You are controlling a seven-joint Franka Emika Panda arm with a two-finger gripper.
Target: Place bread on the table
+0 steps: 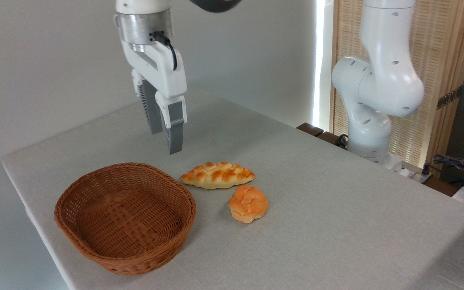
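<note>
The arm (377, 80) is glossy white, built of rounded, bulbous segments with small dark oval recesses dotted along their shells. Its base (371, 151) is a white cylinder at the table's (336, 225) far right edge. Above the end effector (166, 131) sits a brushed silver metal ring, from which a black cable loops down the white housing. The two fingers (174, 127) are flat, grey and ribbed, each fixed in a white mount.
</note>
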